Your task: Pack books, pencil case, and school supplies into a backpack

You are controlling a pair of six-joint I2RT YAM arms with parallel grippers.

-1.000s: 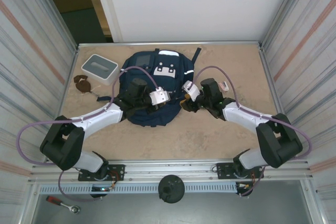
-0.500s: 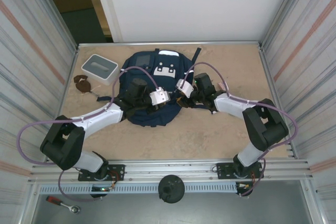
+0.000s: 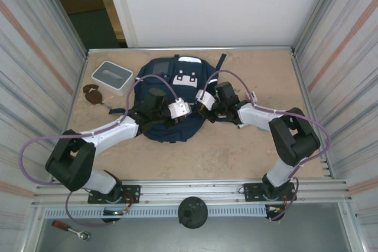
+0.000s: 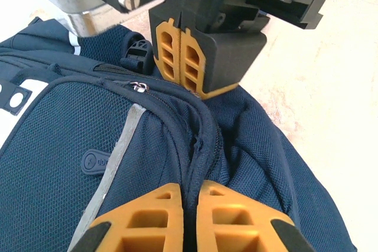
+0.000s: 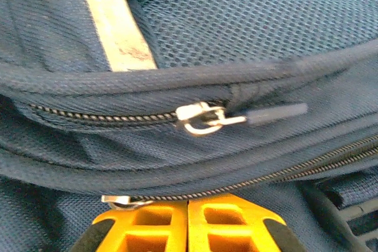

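Observation:
The navy backpack [image 3: 171, 87] lies flat in the middle of the table. My left gripper [image 4: 189, 190] is shut on a raised fold of its fabric beside a zip, in the pack's near half. My right gripper [image 5: 188, 205] is shut, its orange tips pressed together against the pack just below a zip line, with a silver slider [image 5: 118, 201] beside them. In the left wrist view the right gripper [image 4: 188, 84] faces mine across the same seam. Another zip pull [image 5: 204, 119] lies higher up. The books and pencil case are out of view.
A white-and-grey square box [image 3: 112, 77] stands at the back left, with a brown lump [image 3: 91, 94] beside it. A small white item [image 3: 253, 95] lies on the table just behind the right arm. Metal walls close in both sides.
The right arm has moved down a little at the backpack's right edge, and its gripper has gone from partly open to shut. The left arm has stayed put.

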